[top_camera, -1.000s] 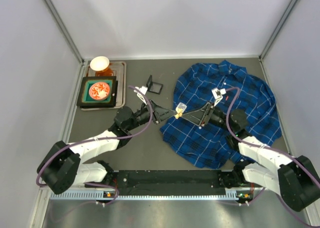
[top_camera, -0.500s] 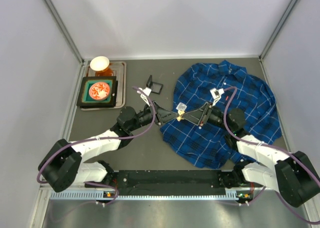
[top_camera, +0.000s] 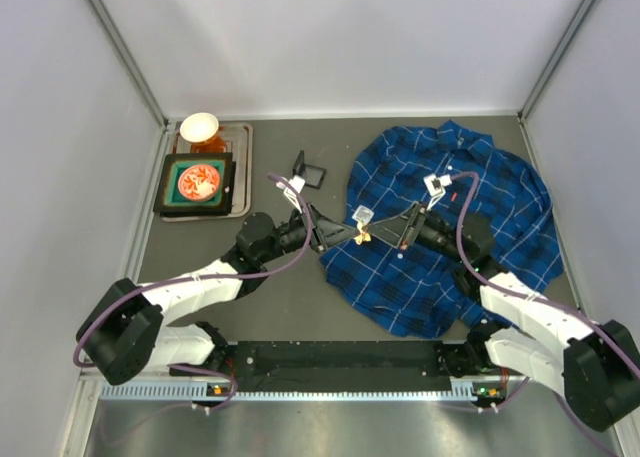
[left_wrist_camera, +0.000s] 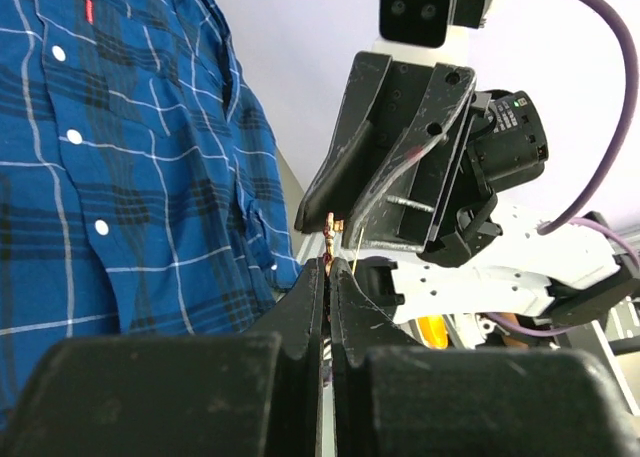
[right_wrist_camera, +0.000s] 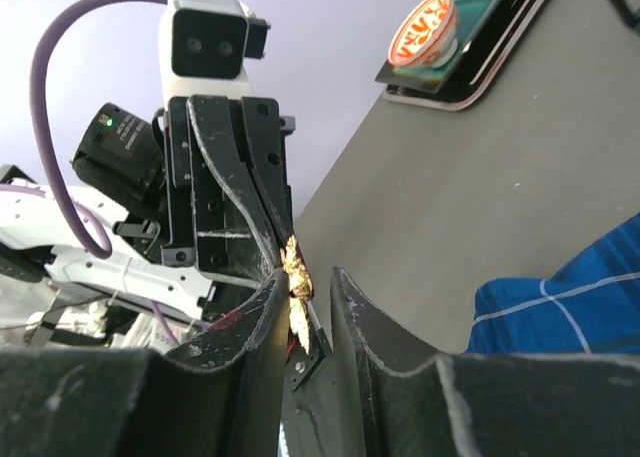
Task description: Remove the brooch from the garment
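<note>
The brooch [left_wrist_camera: 332,239] is hard for us to read. From above it is only a golden speck where the two arms meet. In the left wrist view we see a thin gold and reddish sliver whose lower end is hidden between the fingers of the left tool [left_wrist_camera: 328,277]. That tool is pinched nearly flat on it, with no gap showing beyond the pin itself. The right tool [right_wrist_camera: 308,282] faces it tip to tip, its fingers standing a narrow slot apart with the brooch's gold body inside the slot and lying against one finger. We cannot tell whether the other finger presses it. The brooch hangs in the air off the garment [top_camera: 470,207], over the shirt's left edge where the cloth meets the bare tabletop [top_camera: 290,297]. Both wrist views cut off most of the shirt.
</note>
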You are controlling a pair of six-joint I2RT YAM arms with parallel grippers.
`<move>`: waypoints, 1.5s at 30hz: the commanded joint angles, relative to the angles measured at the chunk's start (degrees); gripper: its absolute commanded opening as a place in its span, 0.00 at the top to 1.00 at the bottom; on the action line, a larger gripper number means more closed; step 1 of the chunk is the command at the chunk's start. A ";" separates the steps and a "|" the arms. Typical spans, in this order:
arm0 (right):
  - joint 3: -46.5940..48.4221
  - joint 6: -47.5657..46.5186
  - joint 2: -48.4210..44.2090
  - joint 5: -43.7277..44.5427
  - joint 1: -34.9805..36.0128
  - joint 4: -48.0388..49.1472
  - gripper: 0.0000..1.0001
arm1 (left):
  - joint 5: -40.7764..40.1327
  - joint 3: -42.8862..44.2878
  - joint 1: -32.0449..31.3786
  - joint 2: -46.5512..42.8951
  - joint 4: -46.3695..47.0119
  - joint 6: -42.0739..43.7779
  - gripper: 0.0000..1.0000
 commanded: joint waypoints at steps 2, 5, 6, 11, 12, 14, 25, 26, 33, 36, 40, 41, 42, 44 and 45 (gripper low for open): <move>6.36 -6.48 -5.13 5.43 0.22 -12.39 0.76 | 4.04 2.59 -0.38 0.01 2.43 -4.52 1.00; 7.86 -8.15 -6.19 6.48 0.31 -15.91 0.74 | 5.01 2.06 -0.39 0.10 3.21 -5.84 1.00; 8.12 -8.51 -6.45 6.92 0.31 -16.70 0.74 | 5.37 1.97 -0.39 0.19 3.39 -6.11 1.00; 10.41 -10.61 -7.86 11.31 0.31 -22.75 0.70 | 5.90 1.01 -0.39 -0.25 4.53 -8.21 1.00; 10.58 -10.79 -8.82 12.36 0.31 -23.82 0.66 | 5.46 0.92 -0.39 -0.43 4.71 -8.22 1.00; 10.15 -10.97 -9.61 13.69 0.22 -24.44 0.62 | 4.93 0.91 -0.39 -0.69 4.71 -8.22 1.00; -1.71 1.15 -12.43 5.97 0.31 -4.16 0.48 | -0.43 -1.19 -0.30 2.73 14.90 -18.23 1.00; -2.07 1.42 -12.34 5.52 0.31 -3.36 0.48 | -0.43 -1.19 -0.30 3.95 16.56 -20.24 1.00; -3.65 1.16 -14.27 5.87 0.31 -3.61 0.55 | -0.69 -1.28 -0.38 5.99 19.57 -22.81 1.00; -3.83 1.07 -13.93 6.40 0.40 -3.70 0.61 | -0.61 -0.76 -0.30 5.64 18.26 -21.93 1.00; -3.57 1.69 -11.82 5.96 0.93 -1.42 0.65 | -0.43 -0.40 -0.30 5.55 17.90 -21.49 1.00; -3.48 1.69 -11.47 5.96 1.01 -1.24 0.66 | -0.34 -0.32 -0.30 5.55 17.72 -21.49 1.00; -3.48 1.69 -11.03 5.96 1.10 -0.63 0.66 | -0.25 -0.31 -0.30 5.55 17.72 -21.40 1.00; -3.21 1.86 -10.76 6.13 1.28 -0.36 0.66 | -0.17 -0.23 -0.39 5.37 17.37 -21.14 1.00; -3.04 1.78 -10.50 6.13 1.36 -0.45 0.67 | -0.17 -0.31 -0.39 5.37 17.37 -20.96 1.00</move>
